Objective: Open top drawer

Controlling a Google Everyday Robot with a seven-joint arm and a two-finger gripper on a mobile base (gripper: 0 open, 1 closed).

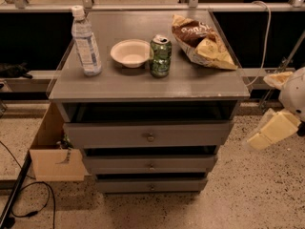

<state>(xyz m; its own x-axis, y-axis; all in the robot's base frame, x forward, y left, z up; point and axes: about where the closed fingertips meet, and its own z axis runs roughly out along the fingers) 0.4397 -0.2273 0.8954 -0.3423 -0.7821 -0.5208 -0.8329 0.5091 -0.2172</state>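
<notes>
The grey cabinet (143,82) has three drawers. The top drawer (109,135) is the widest, with a small round metal knob (150,138) at its centre. Its front stands slightly out from the cabinet, with a dark gap above it. My gripper (276,104) is off the cabinet's right side, at about the top drawer's height and well clear of the knob. Its cream fingers (274,130) are spread apart and hold nothing.
On the cabinet top stand a water bottle (86,42), a white bowl (130,52), a green can (160,56) and a chip bag (202,42). Two narrower drawers (119,164) sit below. A cardboard box (52,151) and cables (28,194) lie at lower left. A railing runs behind.
</notes>
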